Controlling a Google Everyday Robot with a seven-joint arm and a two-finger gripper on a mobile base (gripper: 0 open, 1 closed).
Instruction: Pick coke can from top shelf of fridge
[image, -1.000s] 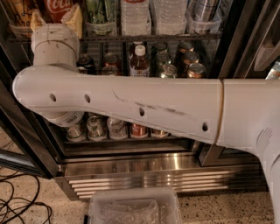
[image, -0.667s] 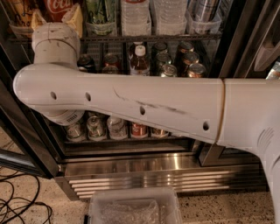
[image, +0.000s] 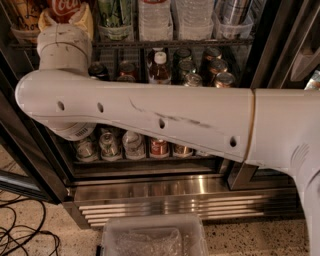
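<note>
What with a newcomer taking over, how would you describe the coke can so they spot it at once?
Find the fridge with the ribbed steel base. On its top shelf, look far left, where the gripper sits above the white arm. The coke can there is bright red with white script, unlike the bottles to its right.

We see only a lower strip of the coke can, which is cut by the top edge. The tool sits there at top left, partly behind its own wrist. The arm hides much of the middle rack. Bottles on the top shelf lose their upper parts.
</note>
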